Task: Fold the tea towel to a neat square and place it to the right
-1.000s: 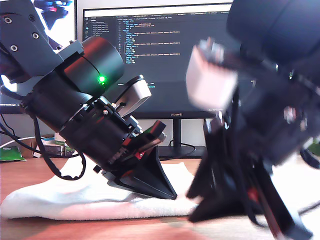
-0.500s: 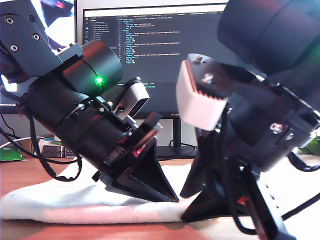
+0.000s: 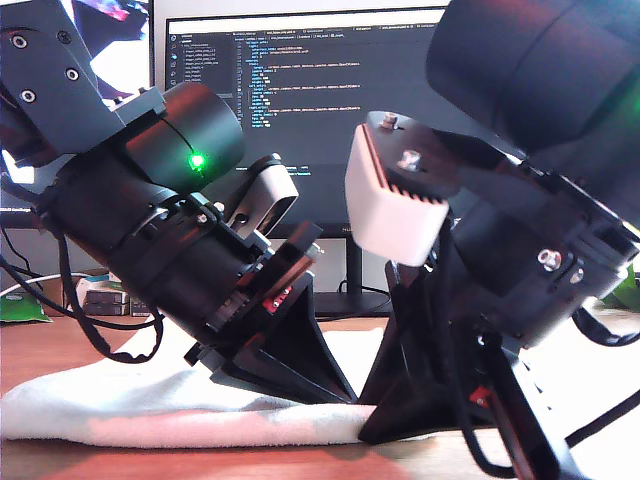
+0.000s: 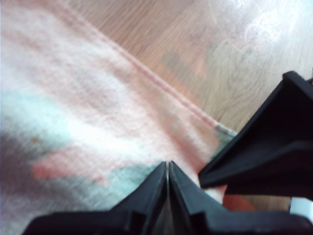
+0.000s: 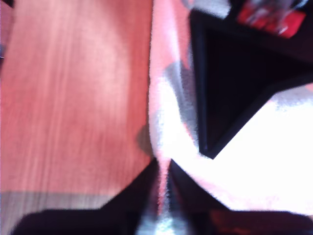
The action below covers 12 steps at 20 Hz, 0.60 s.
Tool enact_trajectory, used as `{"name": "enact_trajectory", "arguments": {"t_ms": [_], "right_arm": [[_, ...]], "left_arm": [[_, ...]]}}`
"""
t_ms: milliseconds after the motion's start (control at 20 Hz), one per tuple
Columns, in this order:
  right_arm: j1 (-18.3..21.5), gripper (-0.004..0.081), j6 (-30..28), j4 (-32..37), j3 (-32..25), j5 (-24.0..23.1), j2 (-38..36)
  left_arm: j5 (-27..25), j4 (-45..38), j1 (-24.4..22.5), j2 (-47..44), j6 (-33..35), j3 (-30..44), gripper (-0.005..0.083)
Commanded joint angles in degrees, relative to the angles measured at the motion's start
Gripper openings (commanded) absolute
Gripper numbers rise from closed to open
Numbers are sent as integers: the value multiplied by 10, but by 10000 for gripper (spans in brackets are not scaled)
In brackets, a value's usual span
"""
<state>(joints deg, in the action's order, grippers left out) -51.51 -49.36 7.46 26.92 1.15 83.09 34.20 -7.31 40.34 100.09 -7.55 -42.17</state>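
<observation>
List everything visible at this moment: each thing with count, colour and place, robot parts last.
tea towel: one, pale pink and white with mint-green patches, lying on the table under both grippers.
table: one, reddish-brown wood.
monitor: one, dark screen with lines of text, standing behind the arms.
second screen: one, bright picture, only partly seen at the exterior view's upper left.
small boxes: a few, white and green, at the back on the exterior view's left; details unclear.
cables: black, hanging from the arm at the exterior view's left.
my first gripper: black, jaws together, tips on the towel near its hemmed edge.
my second gripper: black, jaws closed on the towel's edge.
</observation>
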Motion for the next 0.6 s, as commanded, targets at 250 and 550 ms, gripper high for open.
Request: {"name": "enact_trajectory", "arguments": {"t_ms": [250, 550], "right_arm": [[-14, -13, 59, -45, -5, 2, 26], [-30, -13, 93, -165, 51, 3, 4]], "left_arm": [[-21, 54, -14, -84, 49, 12, -23], [-124, 165, -25, -186, 127, 12, -23]]}}
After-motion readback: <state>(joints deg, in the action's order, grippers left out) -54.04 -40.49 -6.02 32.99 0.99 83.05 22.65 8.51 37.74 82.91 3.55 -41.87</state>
